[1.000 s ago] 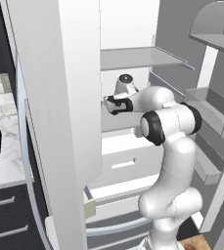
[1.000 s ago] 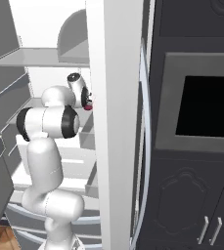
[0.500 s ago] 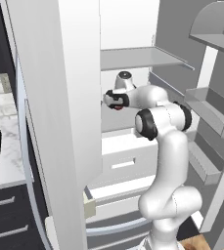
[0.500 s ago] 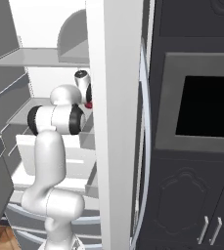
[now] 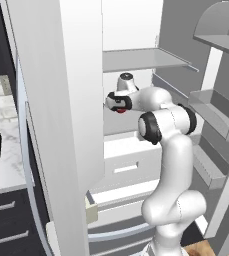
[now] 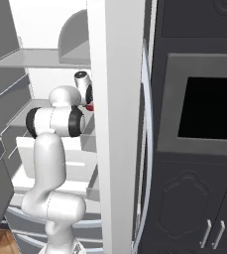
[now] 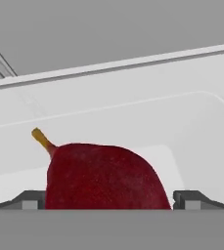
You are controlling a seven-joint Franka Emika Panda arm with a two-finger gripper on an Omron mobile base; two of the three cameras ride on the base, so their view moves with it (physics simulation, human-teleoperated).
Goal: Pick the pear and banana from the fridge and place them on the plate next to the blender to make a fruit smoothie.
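The pear [image 7: 103, 176], dark red with a short yellow-brown stem, lies on a white fridge shelf right in front of the hand. It sits between my two fingertips [image 7: 28, 200], whose jaws are closed against it. My gripper [image 7: 108, 202] is closed on the pear. In the left base view the gripper [image 5: 114, 102] reaches deep into the fridge [image 5: 141, 57], with a bit of the red pear [image 5: 120, 110] under the hand. From the right base view the gripper [image 6: 89, 95] and pear [image 6: 89, 106] are half hidden by the fridge [image 6: 60, 57] wall. Banana, plate and blender are out of view.
White drawers [image 5: 123, 165] sit below the shelf. Door racks [image 5: 211, 112] stand open at the right. A tall white door panel [image 5: 61, 100] is close on the left of the arm. A dark oven cabinet [image 6: 199, 114] stands at the right, a marble counter [image 5: 6, 170] at the left.
The arm has stretched further into the fridge, and the hand has moved left and deeper over the shelf to the pear. The jaws have closed on the pear.
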